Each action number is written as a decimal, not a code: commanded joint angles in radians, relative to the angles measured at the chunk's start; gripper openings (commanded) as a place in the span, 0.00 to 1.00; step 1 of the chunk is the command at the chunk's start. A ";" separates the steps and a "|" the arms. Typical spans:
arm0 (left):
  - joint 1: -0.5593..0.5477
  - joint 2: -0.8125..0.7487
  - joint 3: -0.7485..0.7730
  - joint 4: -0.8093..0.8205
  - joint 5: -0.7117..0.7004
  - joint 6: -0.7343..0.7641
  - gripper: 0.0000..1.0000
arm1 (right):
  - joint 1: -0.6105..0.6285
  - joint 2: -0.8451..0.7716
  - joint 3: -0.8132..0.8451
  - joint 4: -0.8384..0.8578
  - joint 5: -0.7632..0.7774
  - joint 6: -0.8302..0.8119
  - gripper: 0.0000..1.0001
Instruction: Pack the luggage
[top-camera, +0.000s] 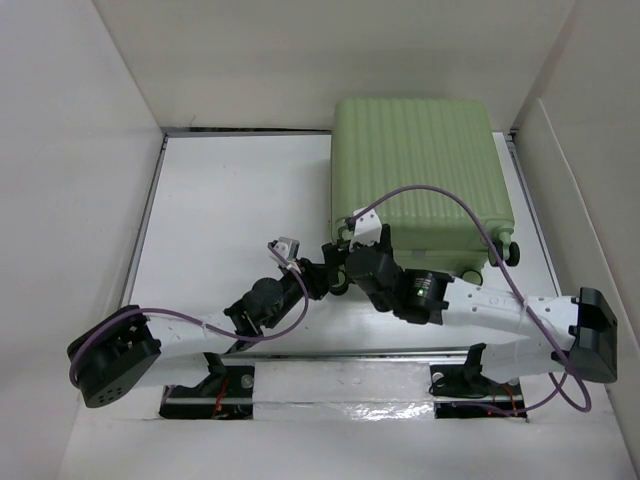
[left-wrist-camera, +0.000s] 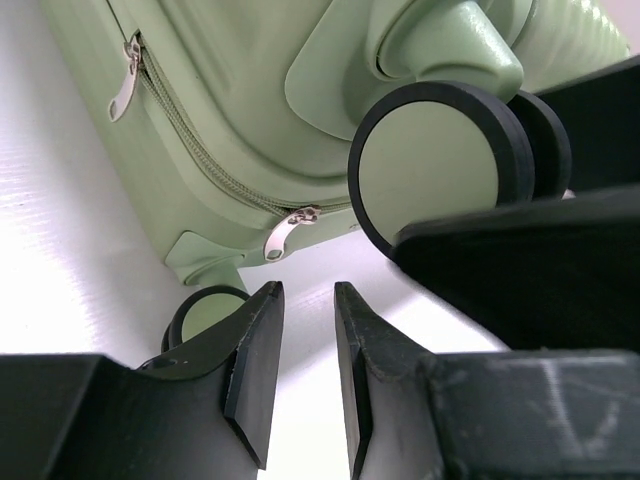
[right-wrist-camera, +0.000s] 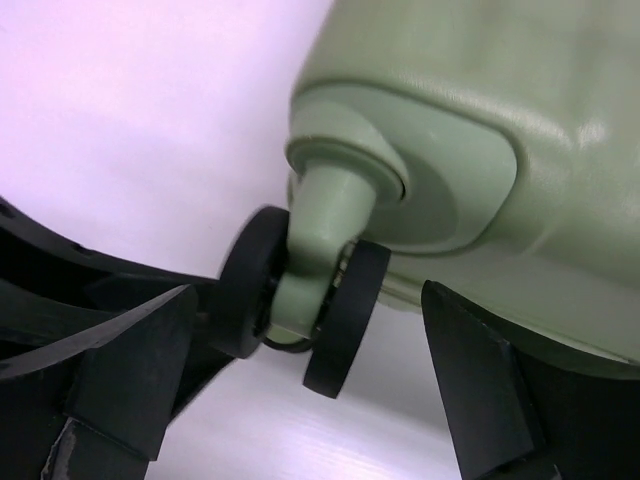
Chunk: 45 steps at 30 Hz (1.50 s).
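Presently we log right gripper (right-wrist-camera: 310, 300) wide apart around the luggage's (top-camera: 420, 170) near-left wheel (right-wrist-camera: 345, 320); left gripper (left-wrist-camera: 308, 290) narrowly apart, just left.

Both arms: white link shells w/ black joint housings. Left arm (top-camera: 185, 340) ends outboard in a big black rounded block; right arm (top-camera: 500, 305) same, plus a black cylindrical motor (top-camera: 420, 290) w/ a tiny green light. Purple cable (top-camera: 415, 189) loops over the right arm; a 2nd purple cable (top-camera: 175, 316) runs along the left. Black base clamps (top-camera: 215, 378) at the bench edge. Left end effector (left-wrist-camera: 305, 370): matte black wedge fingers (left-wrist-camera: 255, 370), scuffed. Right end effector (right-wrist-camera: 310, 370): same black, chunkier angular fingers (right-wrist-camera: 140, 370).
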 joint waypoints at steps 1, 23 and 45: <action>0.003 -0.009 -0.009 0.060 0.013 -0.006 0.23 | 0.003 -0.044 -0.016 0.147 -0.030 -0.031 0.96; -0.016 0.114 0.070 0.105 0.008 0.024 0.24 | -0.007 0.130 0.269 -0.247 0.140 -0.188 0.41; -0.039 0.277 0.135 0.208 -0.182 0.096 0.23 | 0.013 0.117 0.284 -0.159 -0.004 -0.277 0.32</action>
